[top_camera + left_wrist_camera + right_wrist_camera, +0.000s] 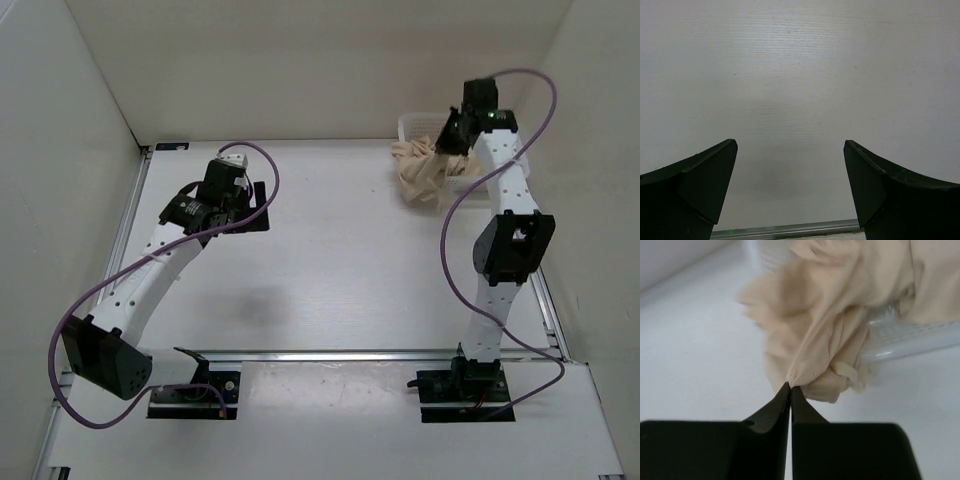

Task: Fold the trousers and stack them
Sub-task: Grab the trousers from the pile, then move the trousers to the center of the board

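The beige-tan trousers point(418, 172) hang in a bunch over the front edge of the white mesh basket point(412, 125) at the back right of the table. My right gripper point(447, 140) is shut on a fold of the trousers point(840, 330), pinching the fabric at its fingertips point(790, 388) above the table. Part of the trousers still lies in the basket point(910, 337). My left gripper point(245, 205) is open and empty over the bare table at the left; in the left wrist view point(790, 145) only white surface shows between the fingers.
White walls enclose the table on the left, back and right. A metal rail point(370, 353) runs along the near edge by the arm bases. A rail also shows at the bottom of the left wrist view point(785, 231).
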Controlling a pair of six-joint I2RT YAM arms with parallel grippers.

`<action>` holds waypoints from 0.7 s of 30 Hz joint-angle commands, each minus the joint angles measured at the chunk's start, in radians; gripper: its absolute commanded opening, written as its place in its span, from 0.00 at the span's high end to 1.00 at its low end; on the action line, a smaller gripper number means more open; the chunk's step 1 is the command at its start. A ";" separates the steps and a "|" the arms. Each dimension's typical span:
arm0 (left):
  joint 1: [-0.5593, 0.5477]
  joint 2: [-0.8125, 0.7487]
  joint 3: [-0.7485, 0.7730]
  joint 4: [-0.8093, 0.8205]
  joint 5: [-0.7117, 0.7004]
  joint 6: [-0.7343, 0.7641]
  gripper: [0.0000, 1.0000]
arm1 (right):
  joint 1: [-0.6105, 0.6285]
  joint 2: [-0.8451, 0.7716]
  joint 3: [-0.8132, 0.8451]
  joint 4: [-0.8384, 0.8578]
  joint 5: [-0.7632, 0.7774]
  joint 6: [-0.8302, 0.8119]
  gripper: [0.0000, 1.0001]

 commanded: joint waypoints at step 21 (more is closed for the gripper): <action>0.236 0.136 0.334 -0.204 0.176 -0.076 0.00 | 0.522 -0.931 -0.780 0.018 0.157 0.060 1.00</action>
